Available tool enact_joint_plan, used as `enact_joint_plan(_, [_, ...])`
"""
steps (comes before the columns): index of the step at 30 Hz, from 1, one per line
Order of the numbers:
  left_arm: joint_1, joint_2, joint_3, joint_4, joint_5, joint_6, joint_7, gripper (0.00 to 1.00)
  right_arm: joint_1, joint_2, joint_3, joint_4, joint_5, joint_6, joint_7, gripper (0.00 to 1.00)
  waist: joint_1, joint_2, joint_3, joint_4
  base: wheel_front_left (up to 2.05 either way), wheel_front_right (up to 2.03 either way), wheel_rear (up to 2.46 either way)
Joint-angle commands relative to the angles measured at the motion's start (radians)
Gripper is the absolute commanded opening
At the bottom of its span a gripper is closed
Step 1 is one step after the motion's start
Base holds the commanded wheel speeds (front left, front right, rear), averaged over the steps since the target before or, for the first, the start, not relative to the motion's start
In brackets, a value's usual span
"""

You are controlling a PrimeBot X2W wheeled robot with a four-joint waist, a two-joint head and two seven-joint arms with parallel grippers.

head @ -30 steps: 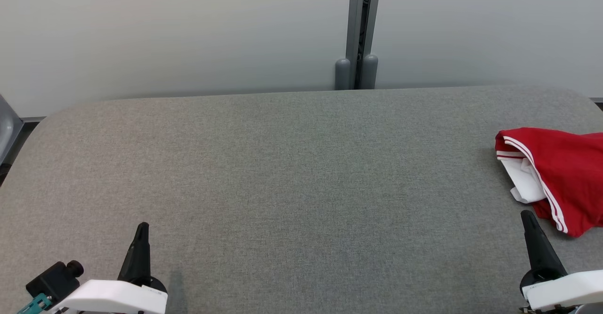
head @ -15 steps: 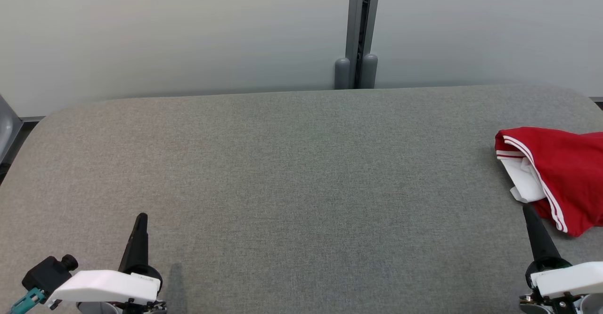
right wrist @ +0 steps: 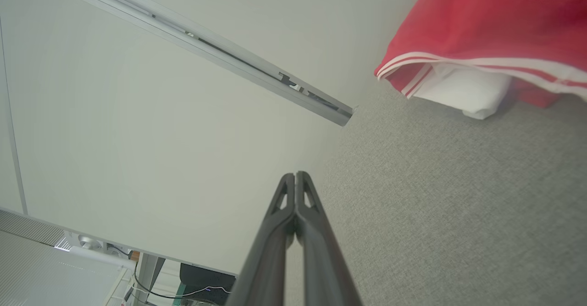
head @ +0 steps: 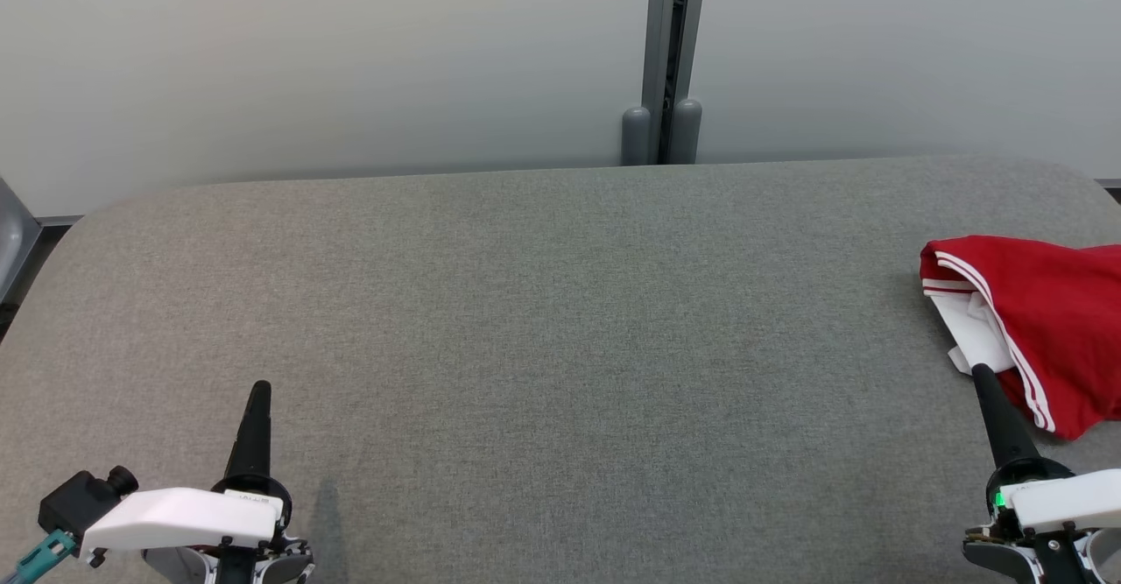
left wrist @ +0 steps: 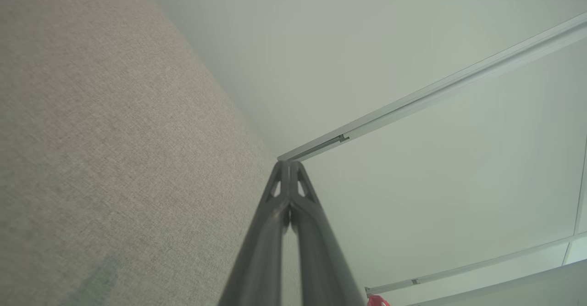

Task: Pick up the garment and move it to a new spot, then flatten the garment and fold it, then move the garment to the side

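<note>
Red garment (head: 1051, 321), white-striped, white lining showing: bunched at 3 o'clock on the grey fabric bench (head: 560, 321). Right gripper (head: 979, 372), 4 o'clock: fingers clenched, empty, tip near the lining. Left gripper (head: 259, 389), 7 o'clock: fingers clenched, empty.

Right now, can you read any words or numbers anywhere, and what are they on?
Nothing here can be read.
Faint tiny marking on the left arm's white cover: too small to read.
Red garment: only white stripes, no letters or numbers.
</note>
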Motion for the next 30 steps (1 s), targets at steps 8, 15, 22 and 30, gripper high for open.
enact_joint_plan(8, [-0.047, -0.011, 0.028, 0.012, -0.076, -0.029, 0.019, 0.00, -0.044, -0.006, -0.013, 0.023, 0.091, 0.000, 0.018, 0.00, 0.0000, 0.0000, 0.001, -0.001, 0.00, 0.00, 0.00])
enact_joint_plan(15, [-0.059, -0.024, 0.043, 0.026, -0.126, -0.042, 0.033, 0.00, -0.061, -0.005, -0.018, 0.043, 0.149, 0.000, 0.029, 0.00, 0.0000, 0.0000, 0.002, -0.001, 0.00, 0.00, 0.00])
enact_joint_plan(22, [-0.076, -0.034, 0.057, 0.037, -0.173, -0.055, 0.045, 0.00, -0.078, -0.004, -0.023, 0.062, 0.205, 0.000, 0.038, 0.00, 0.0000, 0.0000, 0.002, -0.001, 0.00, 0.00, 0.00])
enact_joint_plan(30, [-0.088, -0.044, 0.070, 0.048, -0.219, -0.067, 0.059, 0.00, -0.092, -0.003, -0.029, 0.079, 0.258, 0.000, 0.048, 0.00, 0.0000, 0.0000, 0.003, -0.002, 0.00, 0.00, 0.00])
